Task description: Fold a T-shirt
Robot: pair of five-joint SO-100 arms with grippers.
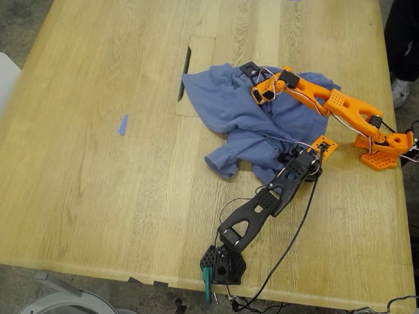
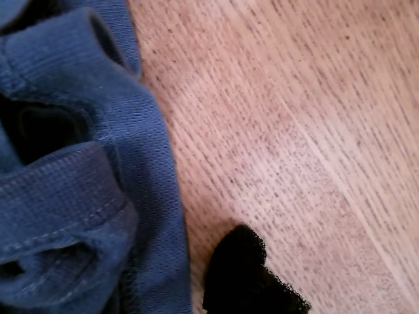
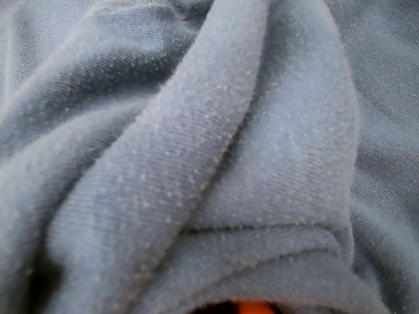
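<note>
The slate-blue T-shirt (image 1: 242, 111) lies crumpled on the wooden table (image 1: 98, 196), towards the exterior view's right. My first gripper (image 1: 308, 154), on the black arm, sits at the shirt's near edge, its orange jaw spread away from the black one. In the first wrist view a black fingertip (image 2: 242, 275) rests on bare wood beside the T-shirt hem (image 2: 78, 196). My second gripper (image 1: 255, 80), on the orange arm, is down on the shirt's far part, jaws apart. Bunched T-shirt cloth (image 3: 209, 163) fills the second wrist view. No print shows.
A small blue tape scrap (image 1: 122, 124) lies on the wood at the exterior view's left. A rectangular panel with a dark slot (image 1: 185, 72) is set into the table behind the shirt. Black cables (image 1: 288, 248) trail to the near edge. A person's shoe (image 1: 399, 88) shows at the right edge.
</note>
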